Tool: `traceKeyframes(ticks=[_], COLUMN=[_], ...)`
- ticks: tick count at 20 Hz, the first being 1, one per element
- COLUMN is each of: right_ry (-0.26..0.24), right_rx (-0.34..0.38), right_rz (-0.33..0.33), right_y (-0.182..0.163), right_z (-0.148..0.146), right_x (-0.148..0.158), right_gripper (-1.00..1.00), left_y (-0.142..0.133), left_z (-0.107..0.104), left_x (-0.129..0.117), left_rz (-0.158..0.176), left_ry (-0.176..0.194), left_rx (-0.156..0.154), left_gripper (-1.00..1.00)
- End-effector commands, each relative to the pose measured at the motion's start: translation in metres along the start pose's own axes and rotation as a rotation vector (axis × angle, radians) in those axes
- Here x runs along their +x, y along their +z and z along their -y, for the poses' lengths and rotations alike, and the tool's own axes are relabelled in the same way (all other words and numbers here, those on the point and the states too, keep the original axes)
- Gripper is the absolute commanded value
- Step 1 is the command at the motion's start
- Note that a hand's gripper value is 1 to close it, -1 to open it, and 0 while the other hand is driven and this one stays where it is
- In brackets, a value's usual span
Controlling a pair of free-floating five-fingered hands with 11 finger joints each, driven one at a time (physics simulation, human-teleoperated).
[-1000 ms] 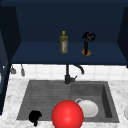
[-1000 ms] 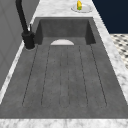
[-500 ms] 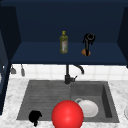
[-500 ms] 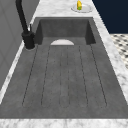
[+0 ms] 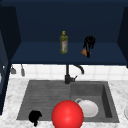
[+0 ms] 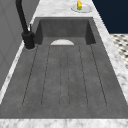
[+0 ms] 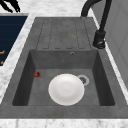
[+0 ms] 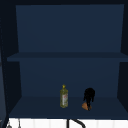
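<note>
The right hand (image 5: 89, 44) is up in the open wall cabinet (image 5: 37, 53) above the sink, on its lowest shelf. Its fingers hang downward onto a small orange-brown thing (image 5: 84, 52) that rests on that shelf, and the hand covers the thing's upper right side. In the upper view the same right hand (image 8: 89, 96) stands over the orange-brown thing (image 8: 85, 106), with the fingertips reaching it from above. Whether the fingers are closed round it or merely laid against it I cannot tell.

On the same cabinet shelf, to the left of the orange-brown thing and clearly apart from it, stands an upright bottle (image 5: 63, 42) of yellowish oil with a yellow cap, also seen in the upper view (image 8: 64, 96).

The left hand (image 5: 35, 117) hangs far below the cabinet, over the front left corner of the sink's ribbed draining board (image 5: 45, 96); its fingers look curled with nothing in them.

Below the cabinet, the black faucet (image 5: 68, 75) rises at the back of the sink. A white plate (image 5: 88, 108) lies in the basin (image 7: 27, 82), and a large red ball (image 5: 67, 115) shows in front of the sink, overlapping the plate's left rim in the front view. From the right side, a small red thing (image 7: 37, 74) lies on the basin floor left of the plate (image 7: 66, 89).
</note>
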Motion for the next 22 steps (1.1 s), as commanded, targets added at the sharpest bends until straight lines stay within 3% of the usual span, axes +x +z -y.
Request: traceKeyframes(ticks=[1,11,18,22], right_ry=[0.034,0.007,-0.037,-0.020], right_rx=[0.025,0.015,0.019,0.020], right_rz=[-0.034,-0.018,0.037,0.021], right_y=[-0.017,-0.041,-0.027,-0.039], right_z=[-0.005,-0.004,0.013,0.018], right_x=[0.010,0.007,-0.015,-0.012], right_gripper=[-1.00,-1.00,-1.00,-1.00], left_y=[0.000,0.000,0.000,0.000], left_z=[0.000,0.000,0.000,0.000], left_x=[0.000,0.000,0.000,0.000], left_rz=[0.000,0.000,0.000,0.000], left_ry=[0.000,0.000,0.000,0.000], left_rx=[0.000,0.000,0.000,0.000], left_gripper=[0.00,0.00,0.00,0.00])
